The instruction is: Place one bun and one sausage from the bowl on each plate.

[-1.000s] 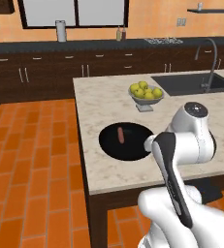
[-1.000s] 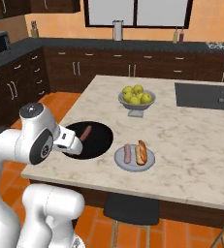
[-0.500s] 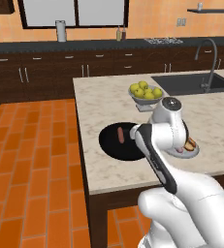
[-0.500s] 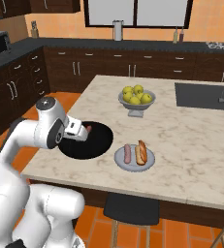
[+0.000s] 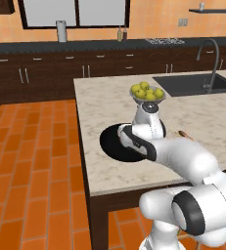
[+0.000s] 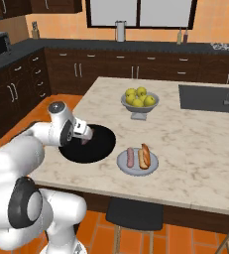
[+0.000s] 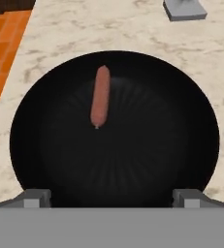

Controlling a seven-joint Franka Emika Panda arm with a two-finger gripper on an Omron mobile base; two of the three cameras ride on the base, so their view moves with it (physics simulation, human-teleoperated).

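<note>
Reddish sausage (image 7: 100, 96) lengthwise toward bowl (image 7: 191, 160) rim

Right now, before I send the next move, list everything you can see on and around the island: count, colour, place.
bowl: one, black, wide and shallow, near the island's front left edge.
sausage in the bowl: one, reddish brown, lying alone on the bowl's floor.
plate: one, pale grey, right of the bowl on the counter.
sausage on the plate: one, reddish brown, left half of the plate.
bun: one, tan with a golden-brown crust, beside that sausage.
fruit bowl: one, grey, footed, behind the black bowl, holding yellow-green apples.
sink: one, dark, far right of the island, with a faucet.
stools: two, dark, under the island's front edge.
gripper: one, dark fingertips, open, hanging over the bowl.
</note>
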